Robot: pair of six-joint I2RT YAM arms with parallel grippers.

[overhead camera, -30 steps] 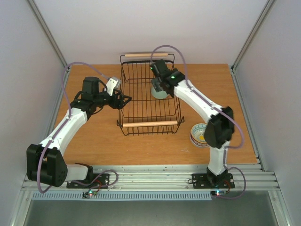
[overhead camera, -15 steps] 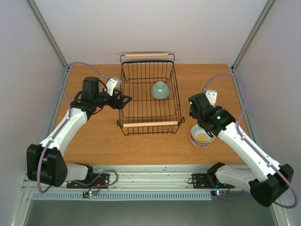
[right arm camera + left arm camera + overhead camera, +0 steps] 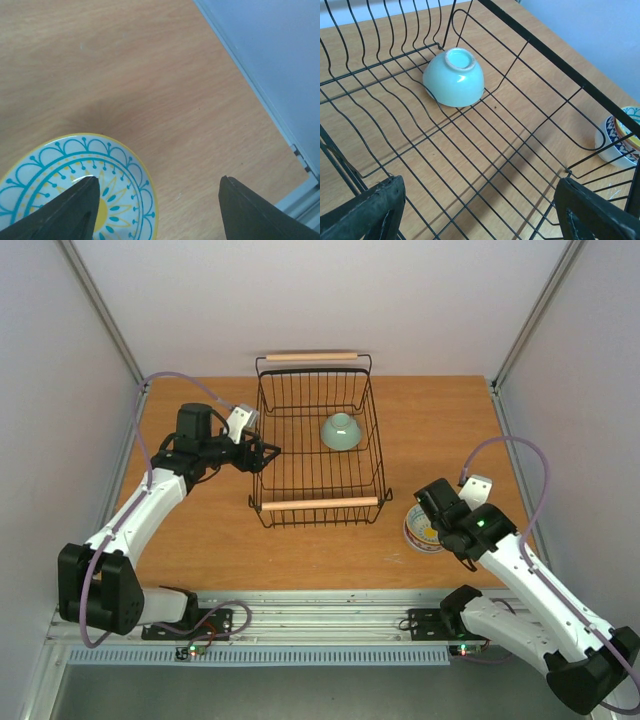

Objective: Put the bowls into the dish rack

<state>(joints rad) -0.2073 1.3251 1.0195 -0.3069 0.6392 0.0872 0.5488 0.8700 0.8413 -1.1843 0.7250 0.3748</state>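
Bowls are seen in two places. One pale green bowl (image 3: 341, 431) lies upside down inside the dish rack (image 3: 320, 503), in its upper right part, at the centre of the top view. A stack of blue-patterned bowls (image 3: 422, 532) stands on the table (image 3: 200, 540) to the lower right of the rack, apart from it. The right gripper (image 3: 434, 508) hangs over this stack with its fingers (image 3: 70, 207) apart across the rim, gripping nothing. The left gripper (image 3: 262, 453) is at the rack's left wall, fingers (image 3: 370, 212) wide apart and empty.
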